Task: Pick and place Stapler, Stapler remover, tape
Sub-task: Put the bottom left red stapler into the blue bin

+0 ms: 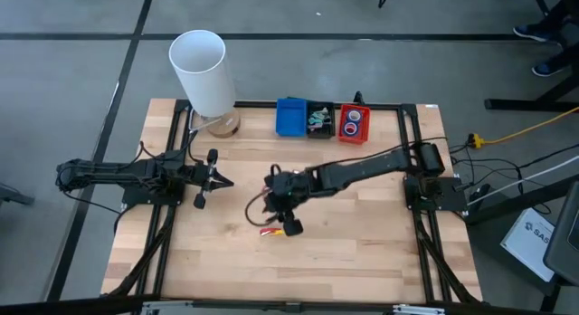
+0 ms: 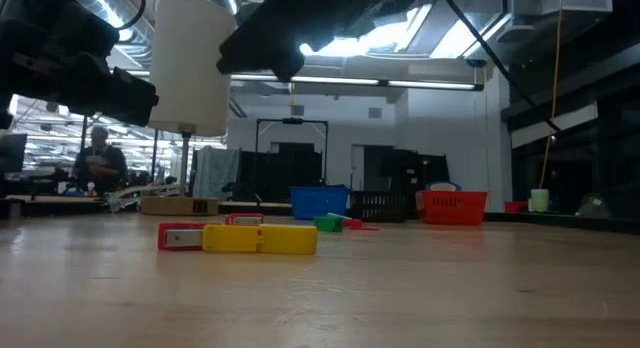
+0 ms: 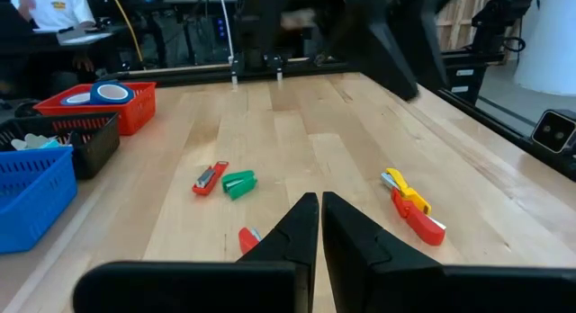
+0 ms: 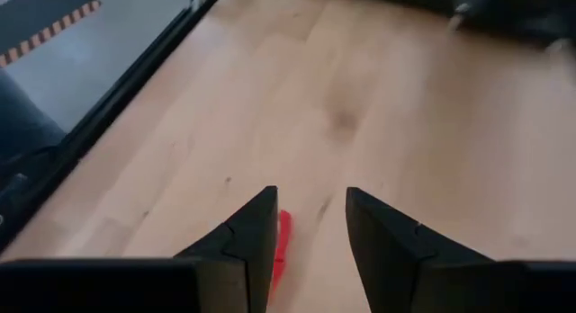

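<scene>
- Yellow stapler (image 2: 260,238) lies flat on the table (image 1: 362,252), nearest the low camera, with a red stapler (image 2: 180,236) at its end, touching or just beside it; which, I cannot tell.
- Both show from above as a small red-and-yellow patch, just in front of the right gripper (image 1: 288,217).
- Right gripper hovers over mid-table, above the staplers, fingers (image 4: 254,230) apart with a clear gap, nothing between them; a red stapler edge (image 4: 283,245) shows just beside one finger.
- Left gripper (image 1: 217,181) waits at the table's left side, well apart from the staplers; fingers (image 3: 297,228) nearly together, only a thin slit between them, holding nothing.
- Left wrist view: small red piece (image 3: 210,177) and small green piece (image 3: 239,183) lie side by side on the wood, likely staple removers; another red bit (image 3: 248,238) is partly hidden behind the fingers.
- Three bins stand in a row at the table's far edge: blue bin (image 1: 291,117), black bin (image 1: 319,120), red bin (image 1: 354,124).
- Tape: two blue rolls with white cores (image 1: 354,122) sit in the red bin.
- Black bin holds pale greenish pieces, too small to identify.
- White cylinder (image 1: 203,71) stands upright at the far left corner of the table.
- Person (image 2: 100,163) sits in the room behind.
- Writing: white box (image 1: 534,238) on the floor at right has dark print, unreadable; no brand or label legible on the staplers or bins.
</scene>
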